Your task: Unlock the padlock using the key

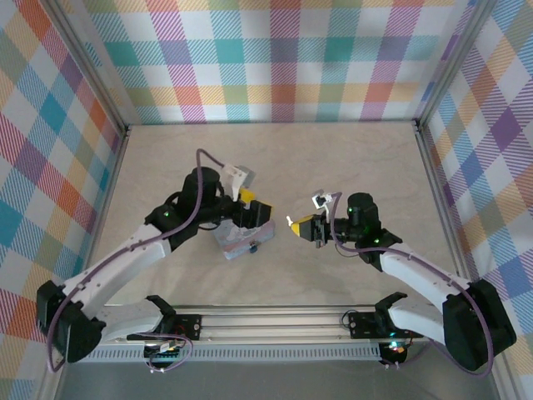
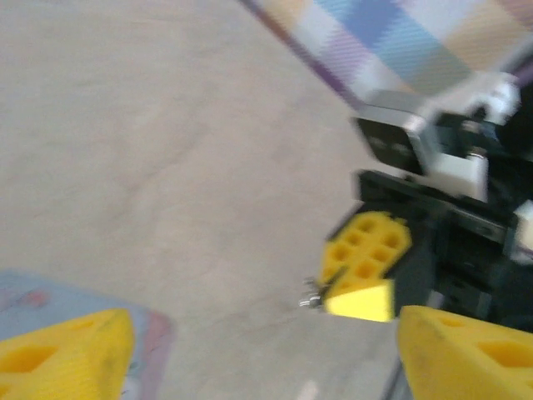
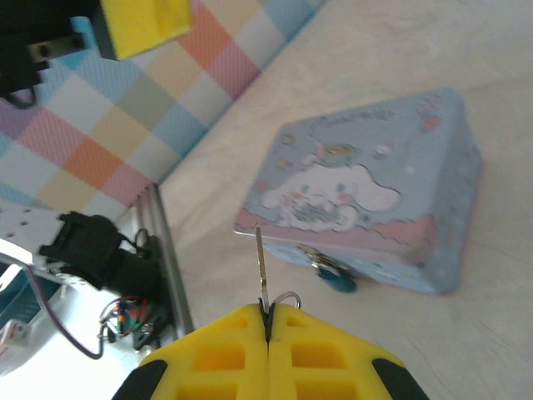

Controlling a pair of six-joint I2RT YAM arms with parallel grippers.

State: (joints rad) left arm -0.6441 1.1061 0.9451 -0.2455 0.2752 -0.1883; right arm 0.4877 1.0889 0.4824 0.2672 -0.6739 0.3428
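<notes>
Because the right tool (image 3: pixel 267 332) is clenched on the key (image 3: pixel 261 267), that arm is the nearer one. Right wrist view: key blade runs toward 12 o'clock. The padlock (image 3: pixel 335 277) hangs on the front wall of the tin (image 3: pixel 366 192), about 2 o'clock from the tool, just beside the blade and apart from it. Keyhole too small to make out. Left tool (image 2: pixel 266 354) released above the worktop (image 2: pixel 166 167).

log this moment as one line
right gripper: shut on key, tip toward tin | key: not yet in padlock | padlock: on tin's side wall | left gripper: open by tin
</notes>
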